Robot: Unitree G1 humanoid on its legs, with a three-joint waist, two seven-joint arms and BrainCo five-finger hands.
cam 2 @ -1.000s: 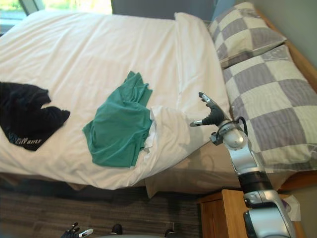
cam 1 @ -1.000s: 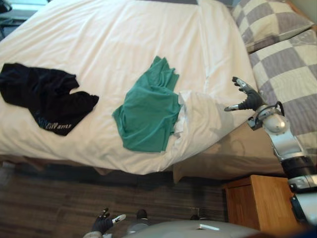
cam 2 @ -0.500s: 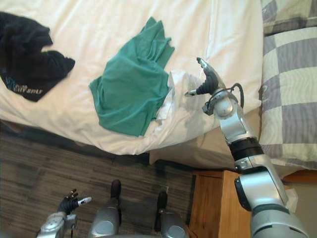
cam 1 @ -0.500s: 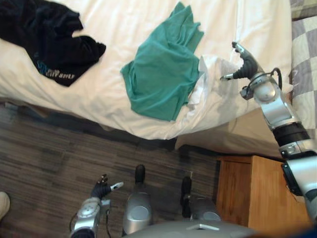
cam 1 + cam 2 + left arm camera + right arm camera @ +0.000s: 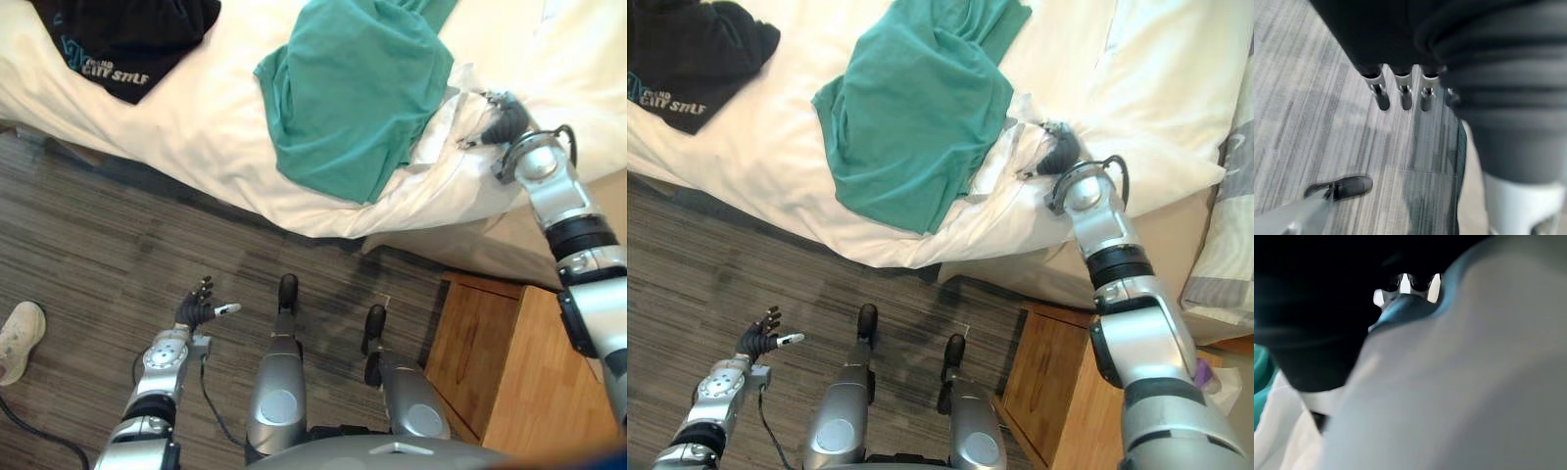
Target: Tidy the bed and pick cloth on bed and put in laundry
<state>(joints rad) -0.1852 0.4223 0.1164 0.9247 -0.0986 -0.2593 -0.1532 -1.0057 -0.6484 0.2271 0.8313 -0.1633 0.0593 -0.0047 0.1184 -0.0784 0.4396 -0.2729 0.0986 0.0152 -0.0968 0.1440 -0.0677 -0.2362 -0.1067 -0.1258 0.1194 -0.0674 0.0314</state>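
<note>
Left hand (image 5: 196, 311) hangs low over the grey wood-grain floor (image 5: 88, 245), well apart from the bed (image 5: 225, 127). In the left wrist view its fingers (image 5: 1382, 98) are straight and side by side, and the thumb (image 5: 1352, 187) sticks out apart from them. The hand is released and empty, touching nothing.

Right hand (image 5: 505, 119) is on the bed near its near edge, pressed into the turned-back fold (image 5: 441, 127) of the white cover. The hand is sunk in the cloth. In the right wrist view white cover (image 5: 1449, 382) bunches right over it, so it cannot be told whether it grasps the fold or just rests on it.

Green cloth (image 5: 358, 83) lies crumpled on the bed, just beside the right hand on the robot's left. Its right edge overlaps the fold and its lower hem reaches close to the bed's near edge. The right hand is not on the green cloth; the fold sits between them.

Black cloth (image 5: 132, 34) lies on the bed well apart to the left, partly cut off by the frame.

Wooden nightstand (image 5: 500, 382) stands on the floor by the bed, under the right arm. Checked pillow (image 5: 1225, 264) shows at the right edge. A person's light shoe (image 5: 20, 338) is on the floor at far left.
</note>
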